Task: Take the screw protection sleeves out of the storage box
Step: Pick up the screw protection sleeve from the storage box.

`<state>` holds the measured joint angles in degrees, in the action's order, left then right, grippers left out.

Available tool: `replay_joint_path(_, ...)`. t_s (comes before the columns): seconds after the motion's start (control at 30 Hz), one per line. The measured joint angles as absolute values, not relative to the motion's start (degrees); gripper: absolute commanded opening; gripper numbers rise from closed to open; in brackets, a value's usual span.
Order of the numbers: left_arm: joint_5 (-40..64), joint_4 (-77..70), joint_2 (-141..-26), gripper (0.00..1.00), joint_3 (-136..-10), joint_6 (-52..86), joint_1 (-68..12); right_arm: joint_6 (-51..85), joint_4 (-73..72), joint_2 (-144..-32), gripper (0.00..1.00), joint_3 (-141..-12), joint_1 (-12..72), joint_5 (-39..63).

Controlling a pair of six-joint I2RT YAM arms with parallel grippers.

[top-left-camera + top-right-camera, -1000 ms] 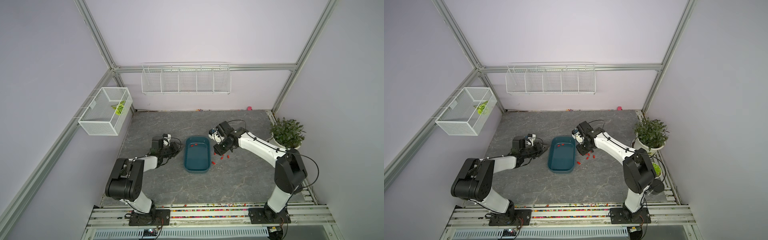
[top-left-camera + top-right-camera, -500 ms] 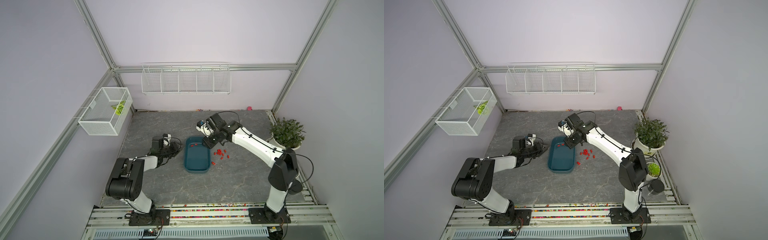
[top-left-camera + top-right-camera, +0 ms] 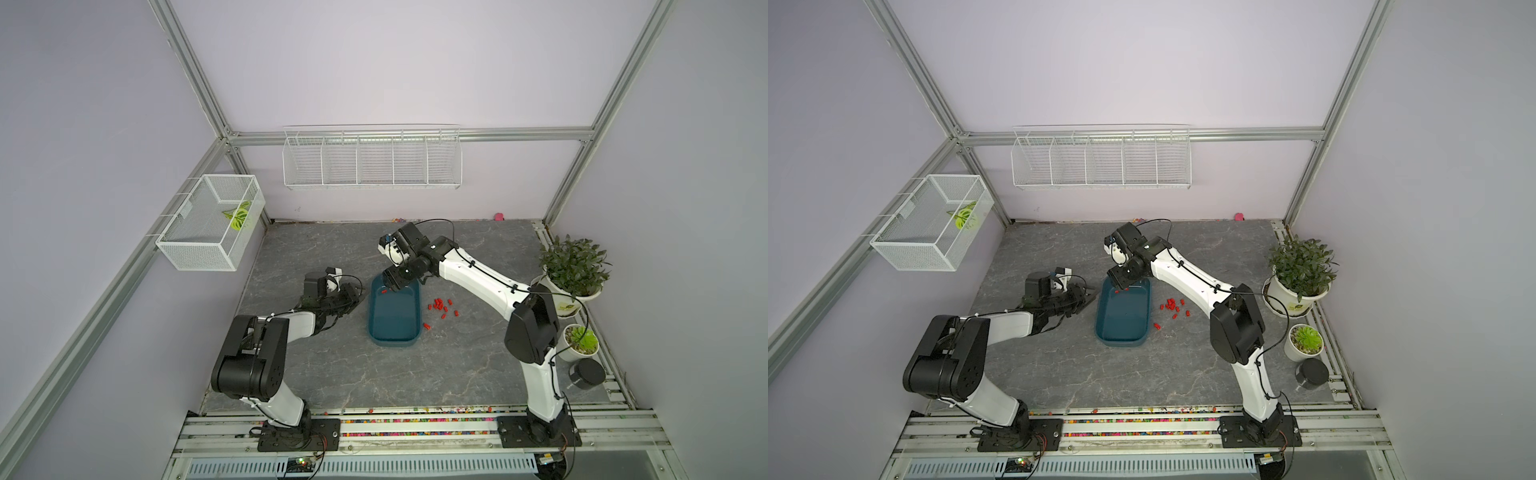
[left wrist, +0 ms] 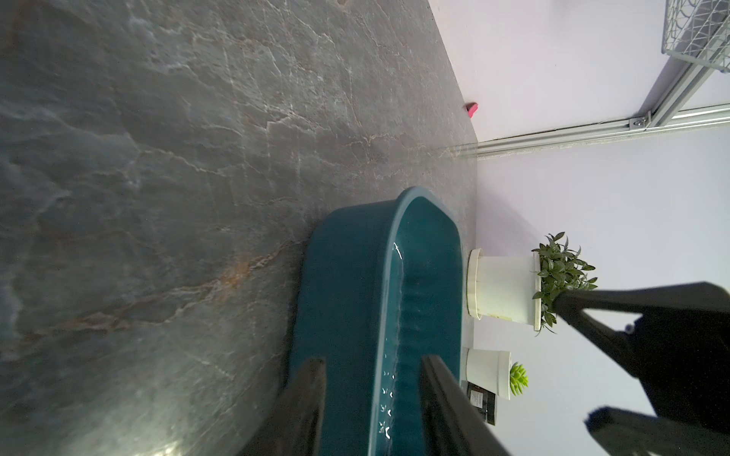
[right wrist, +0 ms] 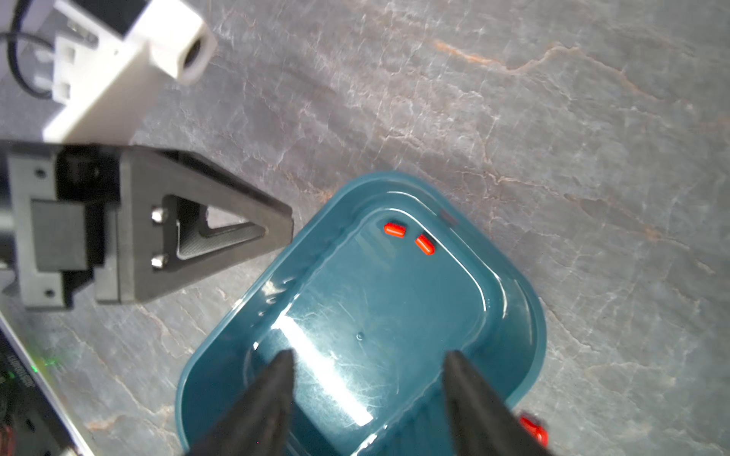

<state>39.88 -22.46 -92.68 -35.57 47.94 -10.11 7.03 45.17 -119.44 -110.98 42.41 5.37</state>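
1. Screw protection sleeves point(image 5: 394, 229): two lie inside the storage box point(image 5: 375, 316), at its end nearest the bench's back edge; the rest sit scattered on the bench point(image 3: 415, 374) just beside the box, on its side toward the right edge.
2. Bench: grey marble-look top; box sits mid-bench, long axis front-to-back; coloured beads point(image 3: 415, 422) line the front edge; pink blob point(image 3: 498, 216) at the back edge; leafy potted plant point(image 3: 573, 266), small succulent pot point(image 3: 582, 343) and black cylinder point(image 3: 588, 374) along the right edge.
3. Room: pale lilac walls, alu frame; wire rack point(image 3: 372, 160) on the back wall; mesh basket point(image 3: 208, 232) on the left wall w/ a green leaf inside.
4. Left gripper point(image 4: 371, 395): arm low, stretched from the front-left corner; jaws open just beside the box's left wall, nothing btw them.
5. Right gripper point(image 5: 371, 402): arm stretched from the front-right corner, wrist bent down over the box's back end; jaws wide apart, nothing btw them; can't tell if the tips touch the box floor.
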Motion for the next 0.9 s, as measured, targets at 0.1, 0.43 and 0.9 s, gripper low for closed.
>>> replay_joint_path(0.1, 39.9, -22.5, -92.6, 0.46, -35.6, 48.0, -10.1, 8.7, 44.4, -119.4, 0.59, -110.7, 42.4, 4.3)
replay_joint_path(0.43, 39.7, -22.5, -92.5, 0.46, -35.6, 48.0, -10.1, 11.6, 39.2, -123.6, 0.35, -109.0, 42.4, 4.4)
replay_joint_path(0.9, 39.3, -22.0, -92.4, 0.46, -35.6, 47.9, -10.0, 11.8, 37.0, -132.2, 0.36, -111.6, 42.5, 4.5)
